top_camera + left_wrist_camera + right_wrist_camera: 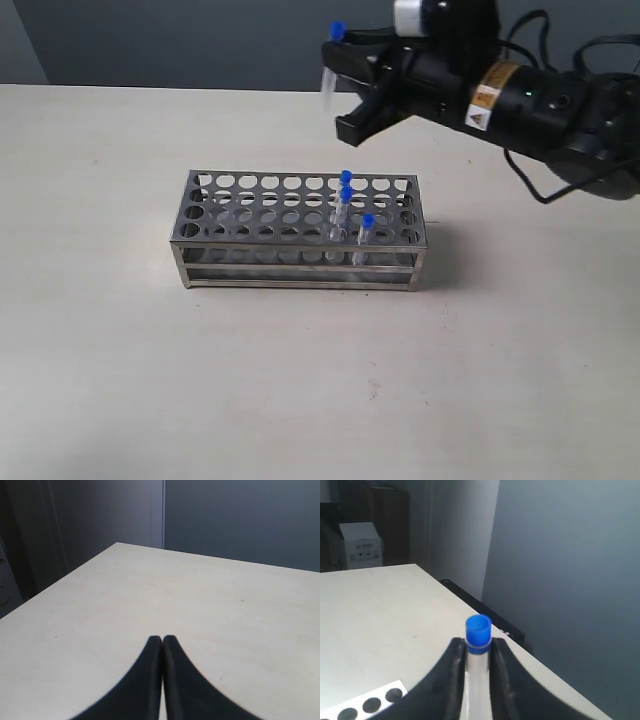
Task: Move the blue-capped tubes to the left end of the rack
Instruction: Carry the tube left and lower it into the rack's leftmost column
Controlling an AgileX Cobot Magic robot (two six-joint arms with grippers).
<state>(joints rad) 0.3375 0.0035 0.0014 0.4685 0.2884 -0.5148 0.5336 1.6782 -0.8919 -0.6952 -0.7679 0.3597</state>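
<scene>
Now the right pincer (478,649) is clamped on one thin, clear tube with a small bright blue cap (329,85). It holds the tube high in the air, above the right part of the long, silvery metal rack with many round holes (250,243). The tube hangs a bit tilted, cap up. Three more blue-capped tubes (343,212) stand in holes near the right end of the rack, which sits on the pale counter (120,380). The holes at the left end look free.

The left pincer (162,644) has its two black fingers pressed together with nothing between them, over a bare part of the counter.

The step in hand, I think, is to carry the held tube to the left end. To do it well, the arm should move sideways up high, so the tube's bottom does not bump the other caps. Then it should stop right over one hole at the left end and turn the tube straight up. It should go down slowly, so the tip slips into the hole and not onto the metal between holes. The pincer should let go only when the tube rests in the rack. A soft grip is best.
</scene>
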